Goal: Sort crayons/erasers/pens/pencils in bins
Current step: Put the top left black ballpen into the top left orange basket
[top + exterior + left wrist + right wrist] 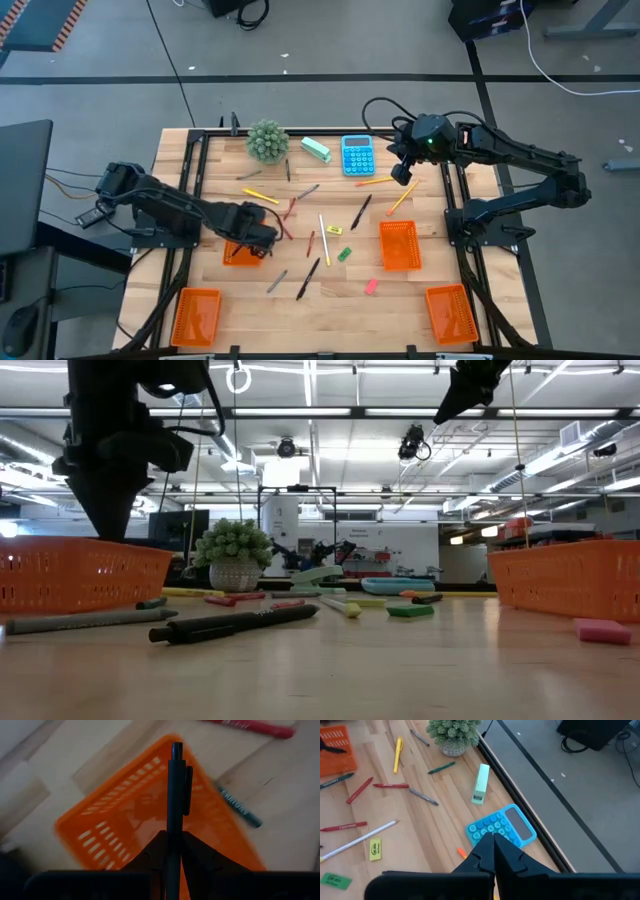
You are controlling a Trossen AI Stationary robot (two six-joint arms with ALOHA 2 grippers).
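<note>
Left tool point(172, 870) pinches a black pen point(175, 800), long axis roughly level, directly above an orange bin point(125, 820) near the table's left edge.

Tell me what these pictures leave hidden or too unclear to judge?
- Inside of the bin under the left gripper: in the high view the arm covers it; in the left wrist view the held pen and fingers block part.
- Contents of the near bins: in the low view their walls hide them.
- Lettering on some of the crayons: too small in the right wrist view.
</note>
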